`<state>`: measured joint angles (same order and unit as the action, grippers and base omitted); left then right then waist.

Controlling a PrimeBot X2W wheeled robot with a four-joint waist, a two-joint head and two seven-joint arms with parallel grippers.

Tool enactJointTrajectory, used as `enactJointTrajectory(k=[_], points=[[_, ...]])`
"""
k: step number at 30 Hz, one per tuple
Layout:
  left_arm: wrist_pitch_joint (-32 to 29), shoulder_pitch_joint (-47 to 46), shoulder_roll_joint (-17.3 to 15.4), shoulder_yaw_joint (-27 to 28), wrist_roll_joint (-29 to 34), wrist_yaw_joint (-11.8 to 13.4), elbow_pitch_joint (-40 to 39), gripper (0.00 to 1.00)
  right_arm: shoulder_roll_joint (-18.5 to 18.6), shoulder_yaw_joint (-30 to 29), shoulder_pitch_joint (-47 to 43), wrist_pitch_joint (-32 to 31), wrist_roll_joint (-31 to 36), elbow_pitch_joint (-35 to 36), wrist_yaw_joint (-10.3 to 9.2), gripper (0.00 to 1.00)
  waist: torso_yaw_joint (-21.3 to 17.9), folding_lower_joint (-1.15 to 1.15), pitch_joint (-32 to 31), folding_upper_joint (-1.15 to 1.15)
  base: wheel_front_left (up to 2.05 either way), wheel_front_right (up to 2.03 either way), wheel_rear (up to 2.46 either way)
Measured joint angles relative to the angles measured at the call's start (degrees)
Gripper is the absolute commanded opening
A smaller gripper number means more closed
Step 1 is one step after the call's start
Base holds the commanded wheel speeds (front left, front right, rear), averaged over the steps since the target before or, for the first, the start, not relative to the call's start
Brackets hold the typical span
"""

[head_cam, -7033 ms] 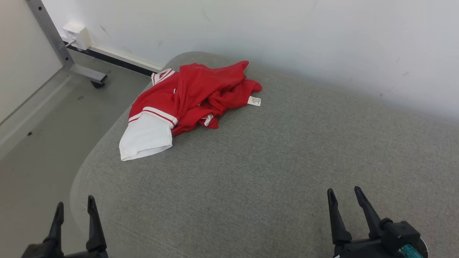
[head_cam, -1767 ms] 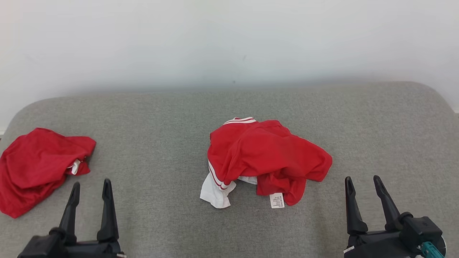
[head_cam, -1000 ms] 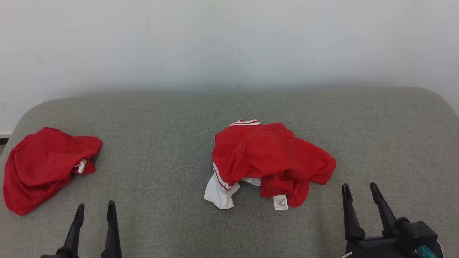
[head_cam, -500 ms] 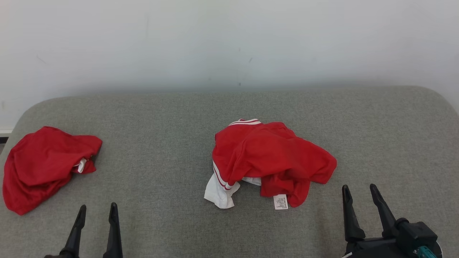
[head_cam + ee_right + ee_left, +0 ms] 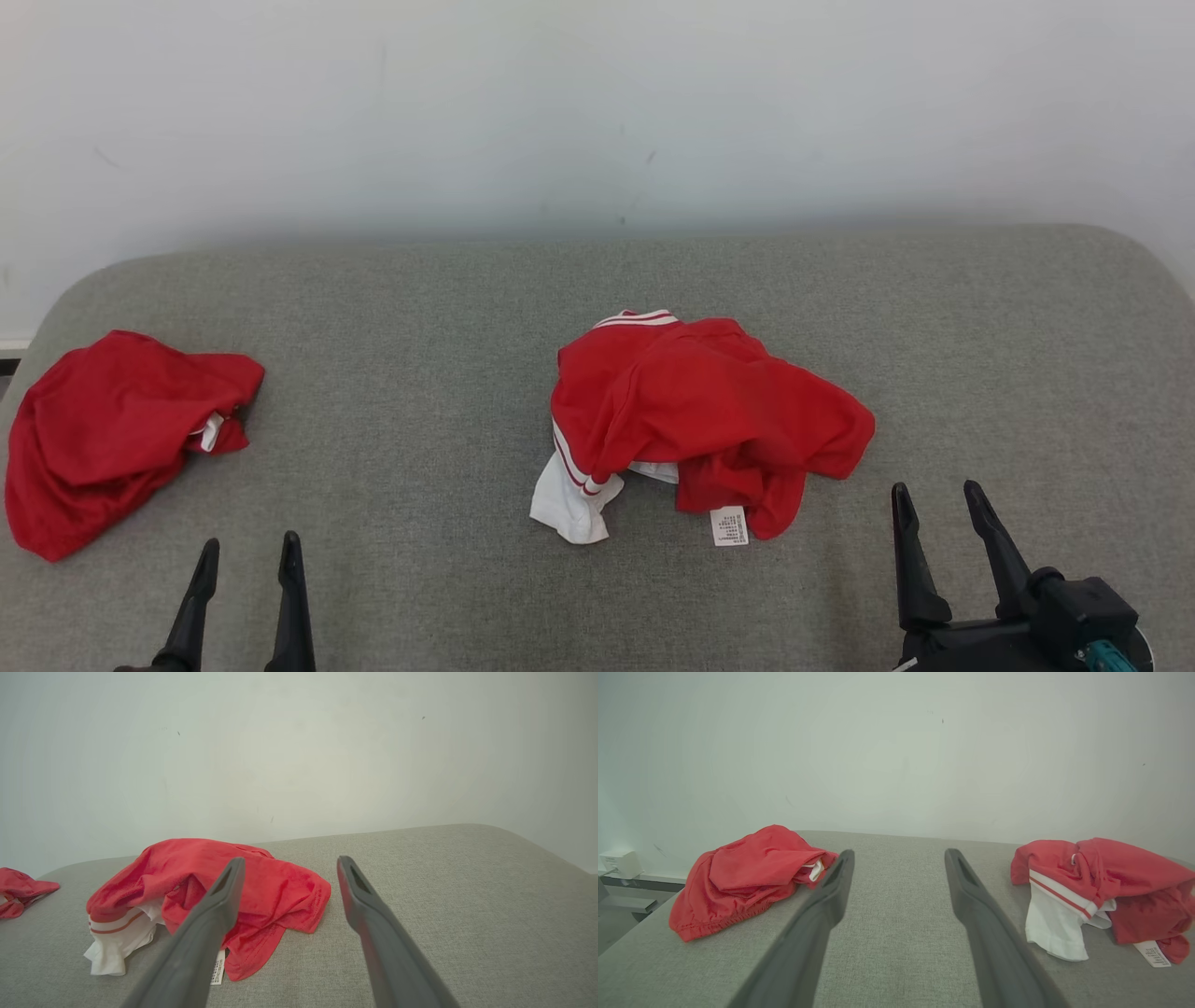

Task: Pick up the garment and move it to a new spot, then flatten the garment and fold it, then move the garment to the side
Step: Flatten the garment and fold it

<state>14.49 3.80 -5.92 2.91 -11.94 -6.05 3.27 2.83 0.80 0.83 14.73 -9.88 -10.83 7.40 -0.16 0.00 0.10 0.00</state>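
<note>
The garment [image 5: 709, 420] looks light and limp; I'd pinch its raised red fold. My left gripper [image 5: 250, 543] and right gripper [image 5: 935, 489] fingers stand wide, empty.

Crumpled red fabric garment [image 5: 709, 411] with red-and-white striped trim: unfolded, bunched in a loose heap at the middle of the grey fabric cushion [image 5: 420, 467]. Its white panel [image 5: 565, 499] spills out at the near left. Its white care label [image 5: 729, 525] lies flat at the near edge.
</note>
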Motion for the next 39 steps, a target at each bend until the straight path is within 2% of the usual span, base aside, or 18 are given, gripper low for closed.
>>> enactJointTrajectory(k=[10,21,32,39], points=[[-0.7,-0.1,-0.5,-0.5,-0.3,0.5,0.9,1.00,0.0,0.6,0.2,-0.2,0.1,0.1,0.00,1.00,-1.0,0.00,0.5,0.00,0.00,0.00,0.00],[-3.2,-6.5,-1.7,-3.7,-0.1,0.0,3.3,1.00,0.0,1.2,1.5,-0.6,0.2,-0.2,0.00,1.00,-5.7,0.00,2.2,0.00,0.00,0.00,0.00],[-5.3,-16.5,-3.6,-8.6,-1.0,-1.0,13.2,1.00,0.0,0.7,3.4,-0.2,-0.1,-0.7,0.00,1.00,-10.1,0.01,7.0,0.00,0.00,0.00,0.00],[-6.5,-19.1,-4.5,-12.1,-1.4,-1.1,18.5,1.00,0.0,0.9,4.3,0.0,-0.7,-1.6,0.00,1.00,-12.1,0.01,9.4,0.01,0.00,0.00,0.00]])
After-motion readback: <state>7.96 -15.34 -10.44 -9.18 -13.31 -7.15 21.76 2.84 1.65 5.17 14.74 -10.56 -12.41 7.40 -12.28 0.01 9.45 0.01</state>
